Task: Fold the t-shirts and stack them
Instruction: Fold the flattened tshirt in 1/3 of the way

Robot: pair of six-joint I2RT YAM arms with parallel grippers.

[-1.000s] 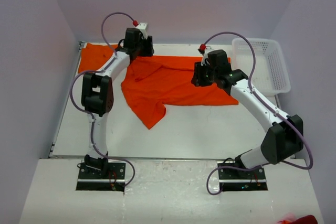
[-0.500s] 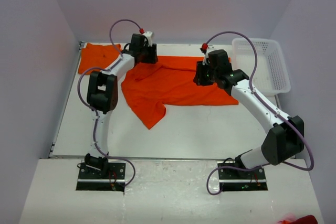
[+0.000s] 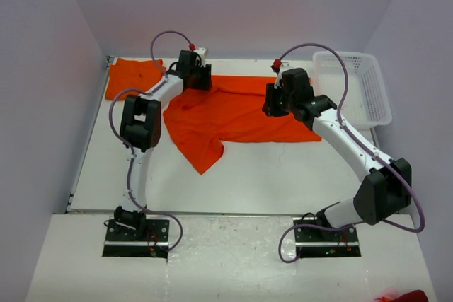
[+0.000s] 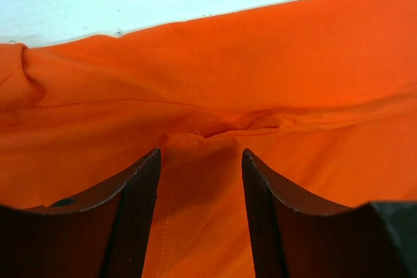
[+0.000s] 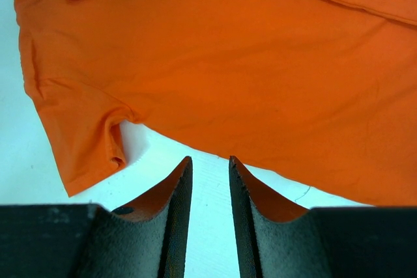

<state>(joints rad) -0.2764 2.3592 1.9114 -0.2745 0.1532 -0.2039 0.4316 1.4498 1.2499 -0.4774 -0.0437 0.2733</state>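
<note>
My left gripper has lowered toward the far hem of the t-shirt, fingers half apart astride a pucker; the cloth lies unchanged, centre-stage. My right gripper hovers narrow and empty, so I judge folding can start

One orange t-shirt lies spread, rumpled; second t-shirt folded far-left.
</note>
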